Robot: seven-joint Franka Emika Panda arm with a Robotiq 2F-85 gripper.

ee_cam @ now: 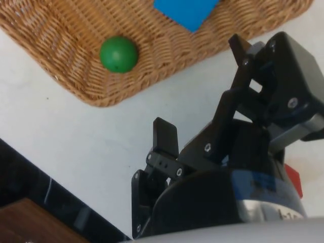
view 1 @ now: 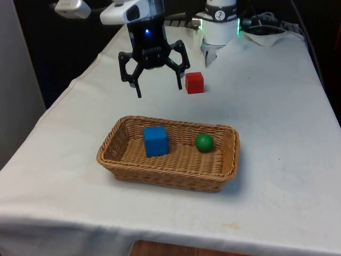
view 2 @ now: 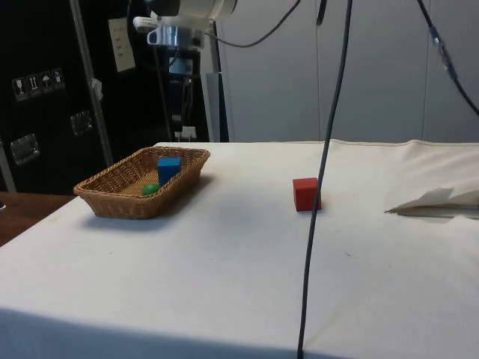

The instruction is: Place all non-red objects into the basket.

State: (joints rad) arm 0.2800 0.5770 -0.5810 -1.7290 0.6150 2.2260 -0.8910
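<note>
Up in the front view, the gripper (view 1: 158,90) hangs above the white cloth (view 1: 266,106) behind the wicker basket (view 1: 122,160), its two fingers spread wide apart with nothing between them. The basket sits near the middle of the table and holds a blue cube (view 1: 155,141) toward the front view's left and a green ball (view 1: 204,142) toward the front view's right, the two apart from each other on the woven floor. A red cube (view 1: 194,82) rests on the cloth beyond the basket, just beside the gripper on the front view's right and not touching it.

From the side view, the basket (view 2: 120,203) stands on the cloth (view 2: 247,262) with the blue cube (view 2: 169,169) upright inside it and the green ball (view 2: 150,189) low against the near wall. The red cube (view 2: 305,194) sits alone on the cloth, well apart from the basket.

At the wrist, the gripper (ee_cam: 202,91) shows its black fingers (ee_cam: 166,137) held apart over bare cloth (ee_cam: 76,147), empty. The basket's corner (ee_cam: 101,96) lies beyond them, with the green ball (ee_cam: 119,54) on the weave and an edge of the blue cube (ee_cam: 187,11) further in. A sliver of the red cube (ee_cam: 294,179) peeks past the gripper body.
</note>
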